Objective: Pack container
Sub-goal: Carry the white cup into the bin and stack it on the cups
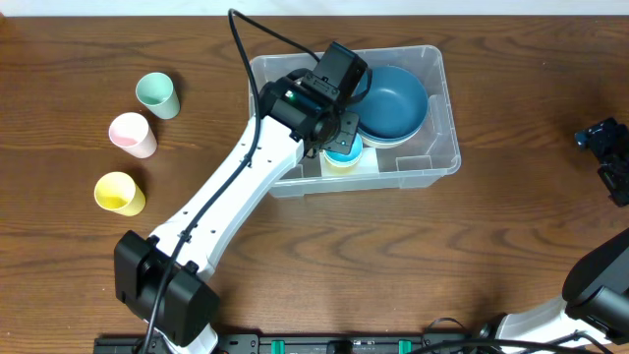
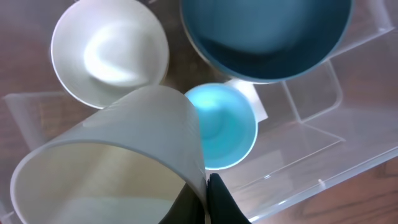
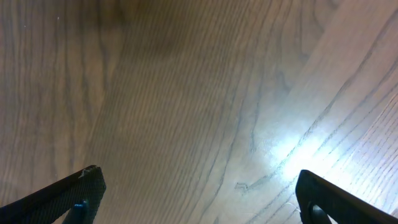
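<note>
The container (image 1: 432,162) sits mid-table, holding two bowls, a dark blue bowl (image 1: 393,98) and a white bowl (image 2: 109,53), plus one light blue cup (image 2: 221,127). Inside it the left gripper (image 2: 208,196) pinches the wall of one pale cup (image 2: 118,162), possibly yellowish. Three cups stand to the left: green cup (image 1: 157,95), pink cup (image 1: 133,135), yellow cup (image 1: 120,194). The right gripper (image 3: 198,196) hangs spread wide over the bare table (image 1: 491,246)

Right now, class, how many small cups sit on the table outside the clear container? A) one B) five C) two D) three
D: a green cup, a pink cup and a yellow cup sit on the wood to the left of the container.
</note>
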### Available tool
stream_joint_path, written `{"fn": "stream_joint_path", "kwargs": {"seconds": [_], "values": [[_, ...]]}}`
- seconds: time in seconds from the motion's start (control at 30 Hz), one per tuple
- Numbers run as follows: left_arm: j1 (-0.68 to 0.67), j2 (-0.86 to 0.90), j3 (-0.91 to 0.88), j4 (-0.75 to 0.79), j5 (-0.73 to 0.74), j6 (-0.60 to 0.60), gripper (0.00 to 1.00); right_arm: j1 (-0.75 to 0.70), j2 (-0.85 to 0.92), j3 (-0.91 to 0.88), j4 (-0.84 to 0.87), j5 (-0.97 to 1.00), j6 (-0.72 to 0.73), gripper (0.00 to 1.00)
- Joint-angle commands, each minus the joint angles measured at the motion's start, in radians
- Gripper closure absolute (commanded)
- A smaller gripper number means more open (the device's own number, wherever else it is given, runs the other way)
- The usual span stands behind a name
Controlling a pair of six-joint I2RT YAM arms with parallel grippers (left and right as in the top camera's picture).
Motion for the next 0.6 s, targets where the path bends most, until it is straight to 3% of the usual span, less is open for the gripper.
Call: {"fn": "stream_joint_path", "kwargs": {"seconds": [0.0,0.33,0.57], "values": [[-0.008,-0.008,0.008,0.006,-0.012,0.024,0.94,-0.002,0.003,-0.002,-0.001,0.011,0.014,0.01],[-0.127,-0.007,0.008,0.025,-0.068,0.095,0.94,-0.002,0.003,-0.002,-0.001,0.011,0.014,0.01],[-0.135,-0.007,0.006,0.018,-0.101,0.096,0.94,-0.002,0.003,-0.002,-0.001,0.011,0.014,0.01]]}}
